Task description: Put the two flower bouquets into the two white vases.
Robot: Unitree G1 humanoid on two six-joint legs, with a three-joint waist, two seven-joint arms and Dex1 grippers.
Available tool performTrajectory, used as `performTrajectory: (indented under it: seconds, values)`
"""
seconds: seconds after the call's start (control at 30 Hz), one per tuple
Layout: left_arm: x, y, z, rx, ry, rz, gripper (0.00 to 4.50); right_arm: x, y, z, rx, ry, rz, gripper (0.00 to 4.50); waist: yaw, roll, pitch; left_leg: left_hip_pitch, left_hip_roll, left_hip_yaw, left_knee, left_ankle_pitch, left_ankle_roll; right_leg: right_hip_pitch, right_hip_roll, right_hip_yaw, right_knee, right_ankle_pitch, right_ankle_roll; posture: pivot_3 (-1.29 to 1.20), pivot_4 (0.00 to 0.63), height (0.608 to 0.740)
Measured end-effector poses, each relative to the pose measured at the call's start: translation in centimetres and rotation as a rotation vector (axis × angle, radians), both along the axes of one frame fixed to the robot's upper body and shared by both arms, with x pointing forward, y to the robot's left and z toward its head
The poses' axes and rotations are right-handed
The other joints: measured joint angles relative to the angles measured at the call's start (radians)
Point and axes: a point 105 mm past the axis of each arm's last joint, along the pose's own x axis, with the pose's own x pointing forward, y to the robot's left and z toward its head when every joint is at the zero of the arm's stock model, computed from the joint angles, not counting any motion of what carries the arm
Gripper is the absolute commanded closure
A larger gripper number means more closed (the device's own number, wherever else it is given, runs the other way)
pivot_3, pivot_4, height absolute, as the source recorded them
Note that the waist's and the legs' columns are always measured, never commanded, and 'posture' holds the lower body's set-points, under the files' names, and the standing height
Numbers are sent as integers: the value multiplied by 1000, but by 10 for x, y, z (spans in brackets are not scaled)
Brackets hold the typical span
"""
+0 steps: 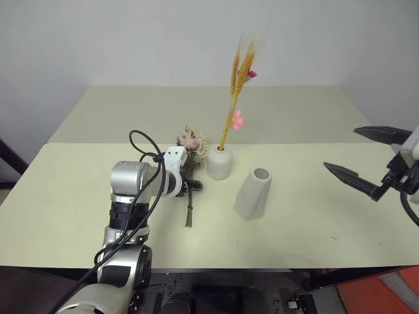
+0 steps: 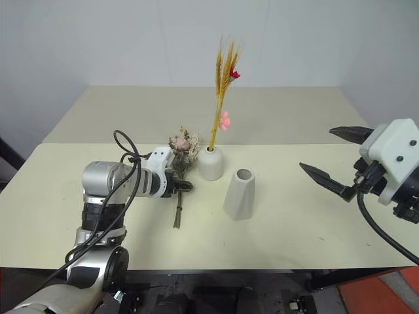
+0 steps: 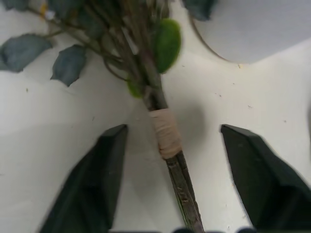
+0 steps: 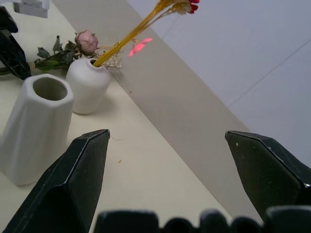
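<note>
Two fingers of my left gripper [image 3: 167, 170] sit open around the dried bunch [image 2: 178, 171] stem; my right gripper [image 1: 359, 157] is wide open, empty.

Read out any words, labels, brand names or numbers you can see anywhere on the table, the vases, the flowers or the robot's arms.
None: no readable text in any view.
The short vase and the taller vase are plain white.
The tape band on the stem of the dried bouquet is blank.
The table carries no marking, nor does the left hand or the right hand.
</note>
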Motion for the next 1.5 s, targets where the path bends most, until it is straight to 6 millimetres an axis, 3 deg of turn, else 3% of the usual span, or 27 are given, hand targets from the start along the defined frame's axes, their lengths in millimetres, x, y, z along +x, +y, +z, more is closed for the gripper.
performTrajectory:
  seconds: [0.23, 0.47, 0.6, 0.67, 0.77, 0.83, 1.0, 1.07, 1.13, 1.27, 1.5]
  values:
    - [12, 6, -7, -60, 33, 76, 4347, -2, -1, 1, -3, -9, -10, 0, 1, 0, 0, 0, 0, 0, 0, 0, -1, 0, 0, 0, 0, 0, 0, 0, 150, 740]
    - [31, 22, -1, -74, -64, 222, 4378, -2, -2, 1, -3, -9, -11, 0, -2, -1, -3, 2, 1, 0, 0, 1, -1, 1, 0, 0, 0, 1, -1, 0, 150, 740]
    - [56, 53, 30, -115, -382, 424, 4378, -3, -6, 4, -2, -17, -28, 0, -1, -1, -3, 1, 2, 1, -1, 3, -6, 0, 0, 0, 0, 1, -2, 0, 150, 740]
    - [57, 56, 50, -210, -514, 406, 4378, -4, -8, 5, -4, -23, -36, 0, 2, -1, -3, -1, 1, 3, -1, 3, -7, -1, -1, 0, 0, 1, -2, 0, 150, 740]
    - [40, 37, 110, -540, -768, 194, 4378, -7, -14, 3, 2, 0, -58, 0, 8, -1, -2, -4, 1, 4, 1, 3, -6, -2, -2, -2, -1, 1, -1, 0, 150, 740]
    - [25, 27, 143, -659, -894, 70, 4378, -13, -19, 1, 11, 30, -67, 0, 11, -1, -2, -4, 1, 5, 0, 3, -6, -1, -2, -2, -1, 1, -1, 0, 150, 740]
    - [-3, -7, 182, -845, -1018, -197, 4378, -32, -30, 6, 57, 72, -77, 0, 12, -2, -3, -2, 0, 6, 1, -2, 2, 1, -2, -1, -4, 1, -1, 0, 150, 740]
    - [-13, -25, 194, -892, -1038, -314, 4378, -41, -32, -6, 35, 143, -86, 0, 12, -2, -3, -1, 1, 6, 1, -2, 3, 3, 0, -2, -5, 1, -1, 0, 150, 740]
    - [-20, -43, 200, -901, -1049, -426, 4378, -50, -33, -15, 34, 193, -85, 0, 11, -2, -3, 0, 0, 7, 0, -2, 3, 6, 0, -2, -6, 1, 0, 0, 150, 740]
    - [-29, -80, 192, -918, -988, -610, 4378, -67, -31, -23, 18, 239, -94, 0, 7, -1, -3, 5, 1, 7, 0, -4, 6, 15, 1, -2, -13, 0, 1, 0, 150, 740]
    - [-39, -103, 183, -956, -944, -765, 4378, -77, -34, -24, 12, 230, -159, 0, -2, -1, -3, 6, 2, 8, 0, -4, 6, 15, 2, -1, -14, 0, 2, 0, 150, 740]
